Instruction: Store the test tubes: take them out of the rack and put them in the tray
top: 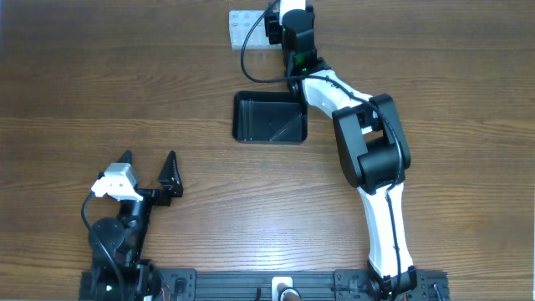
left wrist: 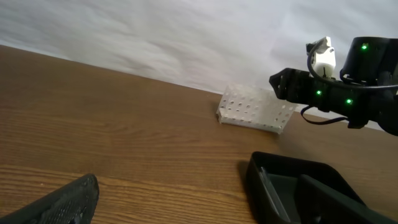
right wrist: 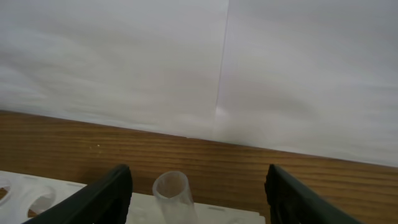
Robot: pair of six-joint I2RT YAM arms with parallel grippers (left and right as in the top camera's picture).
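Bare bench (top: 100,75) fills the frame's upper left and far right. The right arm (top: 372,150) slants from lower right to upper centre, covering the rack (top: 244,29)'s right end and passing the tray (top: 237,117)'s upper right corner. Open bench separates the tray and the left end effector (top: 149,163), lower left. A wall (right wrist: 124,62) stands behind the rack.

my right arm lay stretched to the table's far edge, right gripper (right wrist: 198,177) spread wide; my left gripper (top: 149,170) sat raised, fingers parted, near the front-left corner.
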